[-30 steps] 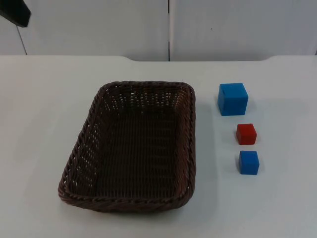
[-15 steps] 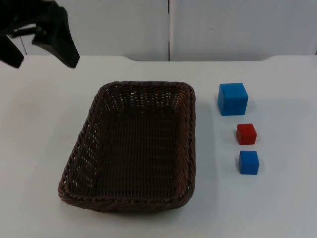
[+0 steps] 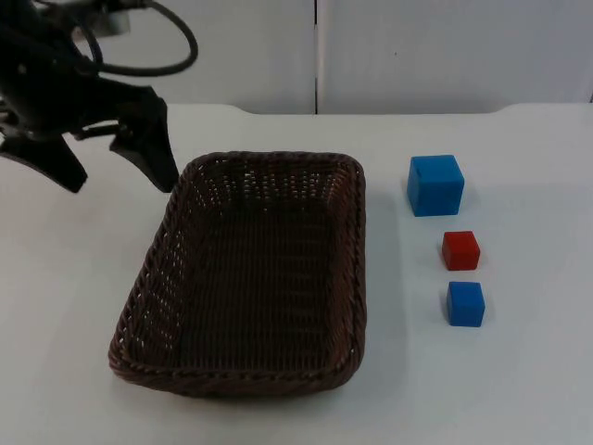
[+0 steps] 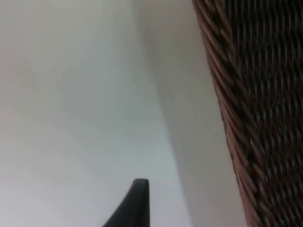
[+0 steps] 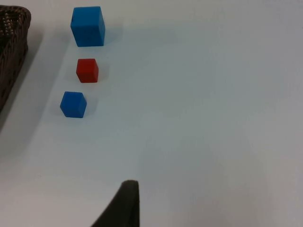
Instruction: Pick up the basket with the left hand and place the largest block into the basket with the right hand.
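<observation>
Resting flat on the white table [image 3: 83, 278]: a dark brown woven basket [image 3: 250, 278], rectangular, open side up, holding nothing, long axis running from the near edge toward the grey partition wall [image 3: 417, 56]. Just beyond the basket's far left corner, the left gripper [image 3: 116, 171], fingers spread wide, grasping nothing, one fingertip almost at the rim. Right of the basket, a row of three: large blue block [image 3: 435, 185] farthest back, then small red block [image 3: 460, 250], then small blue block [image 3: 465, 303]. Right gripper: open, holding nothing.
</observation>
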Motion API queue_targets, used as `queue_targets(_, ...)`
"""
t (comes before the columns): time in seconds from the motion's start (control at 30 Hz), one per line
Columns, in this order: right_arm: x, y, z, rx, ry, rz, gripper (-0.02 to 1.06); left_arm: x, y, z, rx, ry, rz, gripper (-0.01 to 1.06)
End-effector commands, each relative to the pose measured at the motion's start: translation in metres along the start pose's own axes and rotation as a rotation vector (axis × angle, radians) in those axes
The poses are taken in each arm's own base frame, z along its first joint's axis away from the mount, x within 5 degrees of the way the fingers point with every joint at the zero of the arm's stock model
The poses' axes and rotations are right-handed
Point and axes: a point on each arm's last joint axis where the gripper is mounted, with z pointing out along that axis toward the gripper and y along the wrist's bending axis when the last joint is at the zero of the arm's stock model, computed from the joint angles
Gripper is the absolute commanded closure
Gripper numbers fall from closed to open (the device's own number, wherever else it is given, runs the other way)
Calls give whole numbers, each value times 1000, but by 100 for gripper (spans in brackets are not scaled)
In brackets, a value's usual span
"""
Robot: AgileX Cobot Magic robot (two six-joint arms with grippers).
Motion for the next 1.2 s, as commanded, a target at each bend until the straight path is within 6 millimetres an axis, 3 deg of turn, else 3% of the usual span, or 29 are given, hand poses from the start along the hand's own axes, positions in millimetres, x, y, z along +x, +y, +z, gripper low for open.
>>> queue_targets(0.0,0,0,0,-6,1,-1,-1,-4,-1,11,44,28,2,9)
queue_targets(0.23,0,0,0,-6,1,-1,-1,-4,3,41,104,54,-11,9)
queue_targets(0.6,0,0,0,-6,1,-1,-1,-4,10,67,116,49,-57,9)
queue_targets(0.8,0,0,0,-4,1,-2,-1,-3,12,80,141,57,-66,18)
queue_targets(1.1,0,0,0,-3,1,-1,-1,-3,5,92,130,59,-33,19)
queue_targets(1.17,0,0,0,-3,1,-1,-1,-2,5,95,134,63,-39,26)
